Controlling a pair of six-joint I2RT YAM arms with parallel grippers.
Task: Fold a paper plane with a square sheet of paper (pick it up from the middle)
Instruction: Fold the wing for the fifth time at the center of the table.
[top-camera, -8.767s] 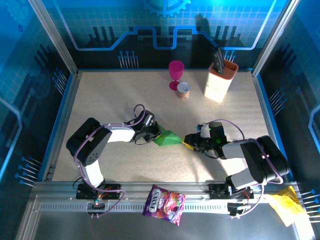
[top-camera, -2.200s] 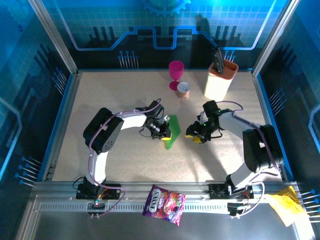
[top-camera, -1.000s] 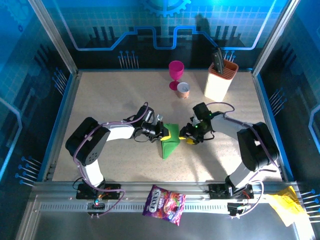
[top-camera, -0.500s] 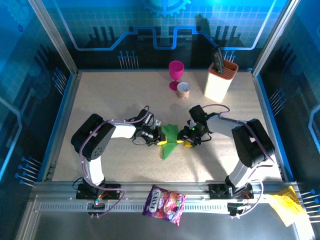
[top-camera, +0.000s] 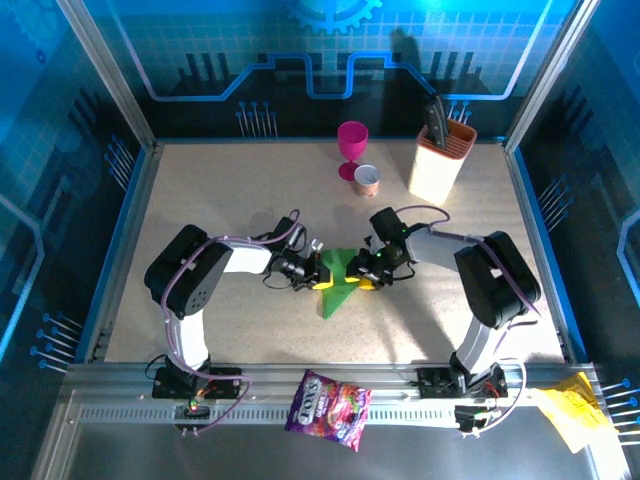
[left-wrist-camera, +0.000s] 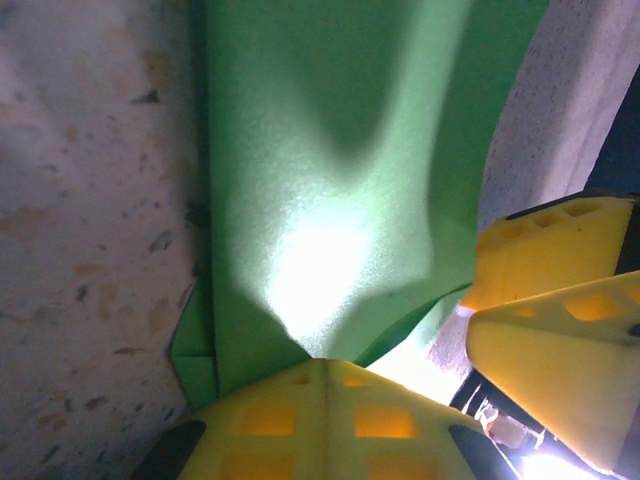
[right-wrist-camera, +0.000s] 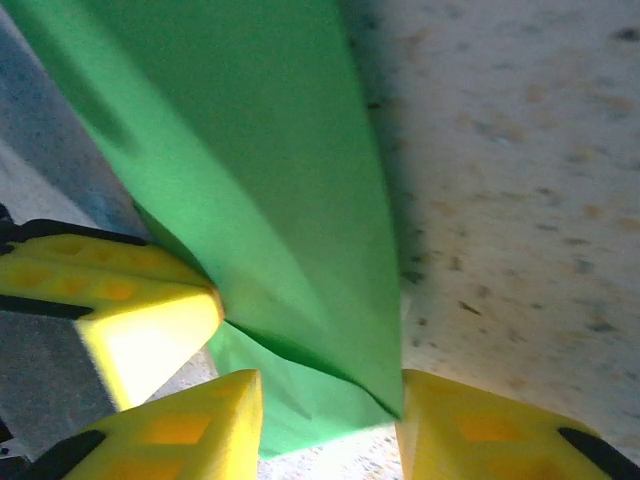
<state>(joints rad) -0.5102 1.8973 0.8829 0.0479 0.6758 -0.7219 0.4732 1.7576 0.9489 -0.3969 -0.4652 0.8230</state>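
Note:
The square sheet of paper (top-camera: 338, 282), bright green and folded to a narrow pointed shape, lies mid-table between both grippers. My left gripper (top-camera: 318, 277) is at its left edge. In the left wrist view the left gripper (left-wrist-camera: 323, 385) has its yellow fingers pressed together on the paper's (left-wrist-camera: 330, 170) near edge. My right gripper (top-camera: 365, 276) meets the paper from the right. In the right wrist view the right gripper (right-wrist-camera: 330, 432) stands open, its two fingers straddling the folded corner of the paper (right-wrist-camera: 260, 180). A yellow finger (right-wrist-camera: 120, 310) of the left gripper shows beside it.
A pink goblet (top-camera: 352, 148) and a small cup (top-camera: 367, 180) stand at the back. To their right stands a cream knife holder (top-camera: 440, 160). A purple snack bag (top-camera: 328, 408) and crumpled yellow paper (top-camera: 570, 412) lie on the front rail.
My right gripper has moved left onto the paper's right edge and its fingers have widened slightly. The left gripper stays shut on the paper, which has shifted slightly.

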